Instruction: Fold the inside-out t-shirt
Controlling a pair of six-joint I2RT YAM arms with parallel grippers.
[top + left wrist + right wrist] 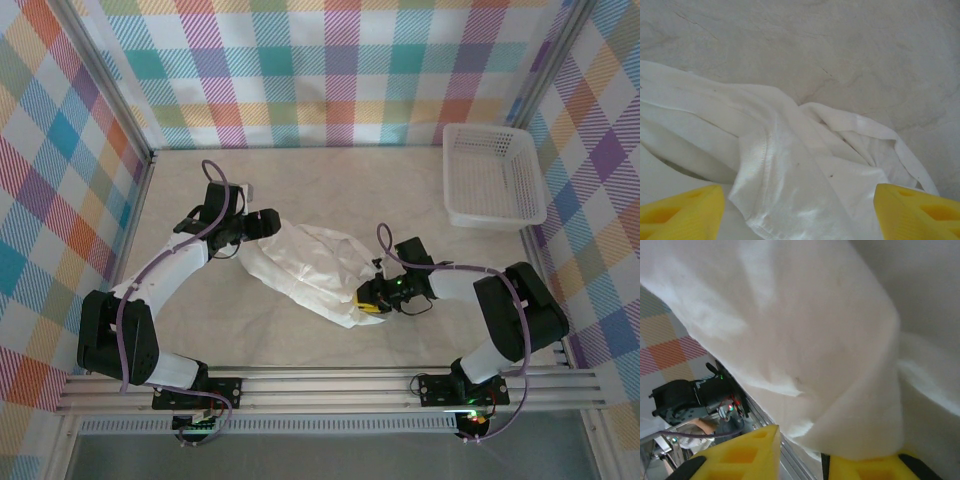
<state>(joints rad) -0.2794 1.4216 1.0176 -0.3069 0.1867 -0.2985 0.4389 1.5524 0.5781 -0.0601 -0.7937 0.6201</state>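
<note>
Inside a plaid-walled cell, on a pale marbled desk (200, 330), the inside-out t-shirt (310, 265) is lying bunched between both arms. The thin cloth is risking slipping free, or dragging along as one heap, because any bite looks shallow. The right claw (375, 299) is sitting nearly closed at the shirt's near-right corner with cloth draping one finger, and whether it is pinching cannot be told. The left claw (274, 224) is hovering released, fingers wide, at the left end.

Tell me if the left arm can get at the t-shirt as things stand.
Probably yes: the left pincer stands open at the left end of the t-shirt, cloth lying between its fingers, nothing in the way.
</note>
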